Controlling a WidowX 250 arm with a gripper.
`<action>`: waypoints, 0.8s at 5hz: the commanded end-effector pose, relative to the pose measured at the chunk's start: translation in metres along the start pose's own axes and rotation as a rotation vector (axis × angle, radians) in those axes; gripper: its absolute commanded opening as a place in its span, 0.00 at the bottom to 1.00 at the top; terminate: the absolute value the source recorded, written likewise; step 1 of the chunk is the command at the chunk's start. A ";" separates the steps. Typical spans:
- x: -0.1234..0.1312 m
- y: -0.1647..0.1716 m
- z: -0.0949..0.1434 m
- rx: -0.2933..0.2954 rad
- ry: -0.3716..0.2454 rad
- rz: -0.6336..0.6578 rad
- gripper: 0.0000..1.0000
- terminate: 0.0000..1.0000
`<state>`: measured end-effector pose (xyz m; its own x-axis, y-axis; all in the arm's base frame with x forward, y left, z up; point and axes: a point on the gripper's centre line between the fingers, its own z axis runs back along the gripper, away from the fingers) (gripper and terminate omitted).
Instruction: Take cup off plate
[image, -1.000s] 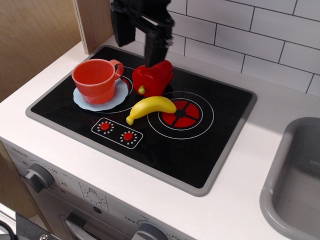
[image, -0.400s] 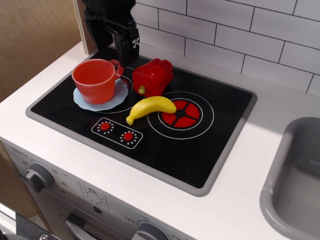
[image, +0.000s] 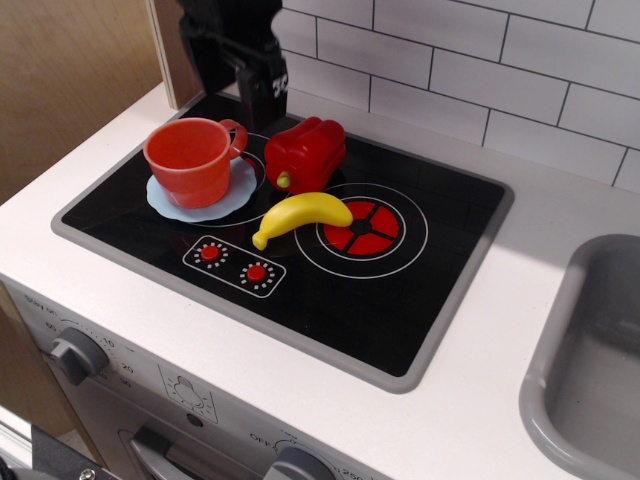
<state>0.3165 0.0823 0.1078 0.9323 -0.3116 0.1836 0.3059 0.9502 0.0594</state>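
The cup (image: 192, 160) sits upright on the plate (image: 238, 190); the black gripper (image: 240, 75) hangs above-behind, apparently open, holding nothing.

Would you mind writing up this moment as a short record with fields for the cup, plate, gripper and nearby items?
cup: orange-red cup upright on the plate, handle toward the back right
plate: pale blue plate on the stove's left burner
gripper: gripper above and behind the cup, not touching it; jaw state unclear
nearby: red pepper and banana right of the cup
task status: cup not yet lifted
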 end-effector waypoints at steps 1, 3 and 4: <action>0.017 0.015 0.000 0.073 -0.040 0.033 1.00 0.00; 0.010 0.016 -0.011 0.112 -0.009 0.021 1.00 0.00; 0.008 0.017 -0.014 0.105 0.004 0.009 1.00 0.00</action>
<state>0.3238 0.0933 0.0866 0.9418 -0.2978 0.1558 0.2769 0.9503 0.1424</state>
